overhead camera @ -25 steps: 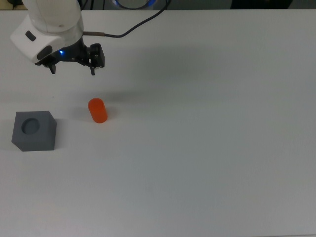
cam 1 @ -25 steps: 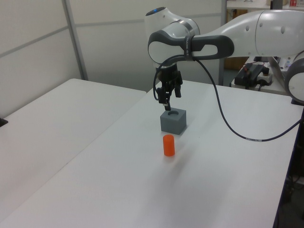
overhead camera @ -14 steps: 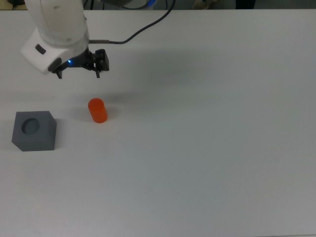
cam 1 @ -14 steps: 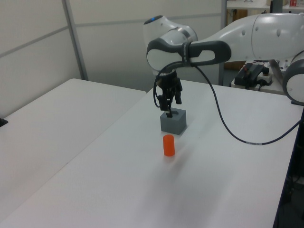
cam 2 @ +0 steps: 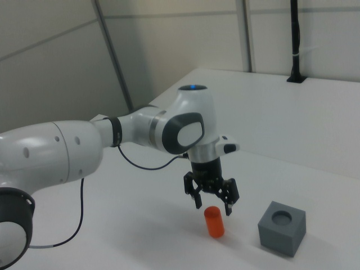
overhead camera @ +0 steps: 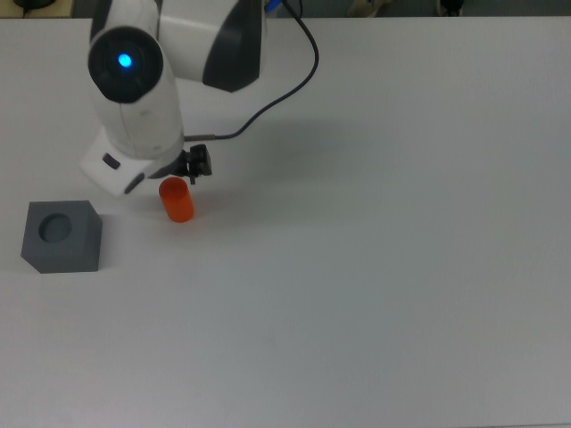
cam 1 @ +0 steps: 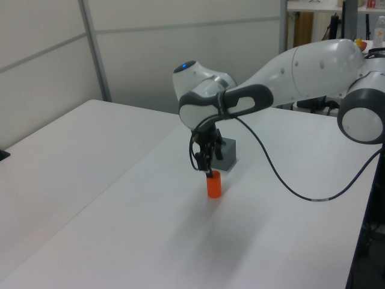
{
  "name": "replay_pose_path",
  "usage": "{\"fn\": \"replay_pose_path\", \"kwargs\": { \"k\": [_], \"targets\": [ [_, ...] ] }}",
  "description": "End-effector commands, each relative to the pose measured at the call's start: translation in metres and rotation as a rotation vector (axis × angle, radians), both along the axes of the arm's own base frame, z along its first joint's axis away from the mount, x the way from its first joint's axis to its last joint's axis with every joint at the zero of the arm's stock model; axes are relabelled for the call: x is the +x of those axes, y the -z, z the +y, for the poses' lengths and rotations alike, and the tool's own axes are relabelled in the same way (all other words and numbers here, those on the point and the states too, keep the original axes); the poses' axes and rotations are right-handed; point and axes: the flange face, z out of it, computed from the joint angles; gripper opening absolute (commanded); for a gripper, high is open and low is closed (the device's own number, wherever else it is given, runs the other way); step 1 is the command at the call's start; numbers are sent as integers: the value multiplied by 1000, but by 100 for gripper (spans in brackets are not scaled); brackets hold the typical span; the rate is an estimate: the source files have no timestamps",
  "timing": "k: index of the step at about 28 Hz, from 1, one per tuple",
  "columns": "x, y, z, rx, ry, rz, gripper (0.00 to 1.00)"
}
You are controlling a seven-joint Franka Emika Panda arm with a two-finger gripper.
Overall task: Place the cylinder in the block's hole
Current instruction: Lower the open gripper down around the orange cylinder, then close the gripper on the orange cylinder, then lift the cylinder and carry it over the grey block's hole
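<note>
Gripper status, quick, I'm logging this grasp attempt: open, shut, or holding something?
Gripper: open, holding nothing, fingers spread just above the upright orange cylinder.

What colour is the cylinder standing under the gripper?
Bright orange; the cylinder shows best in the right view, beside the dark grey block.

A plain white table (overhead camera: 375, 267) carries two things. The block (overhead camera: 61, 235) sits on it at the top view's left edge, hole (overhead camera: 56, 228) facing up. The cylinder (overhead camera: 177, 199) stands upright on the table to the block's right in the top view, apart from it, left of centre.
</note>
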Motion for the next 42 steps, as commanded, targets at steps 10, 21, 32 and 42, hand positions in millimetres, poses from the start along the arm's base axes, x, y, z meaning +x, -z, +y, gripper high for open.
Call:
{"fn": "replay_pose_path", "kwargs": {
  "k": [10,21,32,42],
  "targets": [
    [-3,26,18,-33,-75,31,55],
    [-1,18,15,-22,-62,14,0],
    [-5,-94,-62,99,156,-202,0],
    [-14,-105,-126,26,254,-278,0]
  ]
}}
